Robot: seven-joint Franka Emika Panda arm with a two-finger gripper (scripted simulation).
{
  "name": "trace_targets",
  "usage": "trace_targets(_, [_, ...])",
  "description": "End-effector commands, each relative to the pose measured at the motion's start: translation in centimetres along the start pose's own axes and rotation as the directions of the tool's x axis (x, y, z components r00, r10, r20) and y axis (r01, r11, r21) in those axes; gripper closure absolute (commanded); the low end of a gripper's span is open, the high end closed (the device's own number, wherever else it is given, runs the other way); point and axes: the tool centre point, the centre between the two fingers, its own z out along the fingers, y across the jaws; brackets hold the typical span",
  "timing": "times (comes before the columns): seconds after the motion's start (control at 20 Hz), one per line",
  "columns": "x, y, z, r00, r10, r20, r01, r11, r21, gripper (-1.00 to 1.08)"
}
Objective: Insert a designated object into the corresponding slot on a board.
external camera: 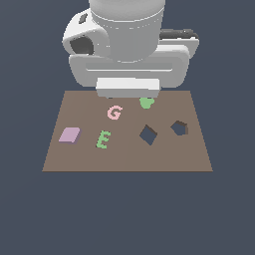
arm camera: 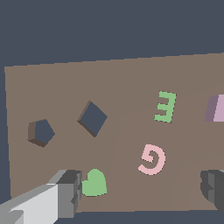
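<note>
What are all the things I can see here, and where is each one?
Board: one, brown, flat, holding everything else.
Square block: one, lilac-pink, near the board's edge on the exterior view's left.
Letter E: one, green, beside the block, toward the middle.
Letter G: one, pink, beyond the E, nearer the robot.
Heart piece: one, green, close to the robot, partly hidden in the exterior view.
Diamond-shaped slot: one, dark, right of centre in the exterior view.
Many-sided hole: one, dark, further right.
Robot arm: one, white-grey, above the board's far edge.
Gripper: one, grey fingers spread apart, holding nothing.
</note>
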Motion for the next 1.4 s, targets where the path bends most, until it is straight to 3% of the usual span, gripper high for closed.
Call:
trace_targets(0.0, [0.0, 0.0, 0.0, 1.000, 0.000, 0.000, 0.000, 1.000, 0.000, -0.92])
trace_targets(0.45, [1.0, 2.7, 1.9, 1.000, 0.031, -0.001, -0.031, 1.000, -0.006, -0.92])
trace_targets(1.05, [4.0, 13.2, 8.6, 0.989, 0.148, -0.007, -0.148, 0.989, -0.026, -0.92])
trace_targets(1.35, [4.9, 16.9, 10.8, 0.982, 0.189, -0.010, -0.189, 0.982, -0.031, -0.92])
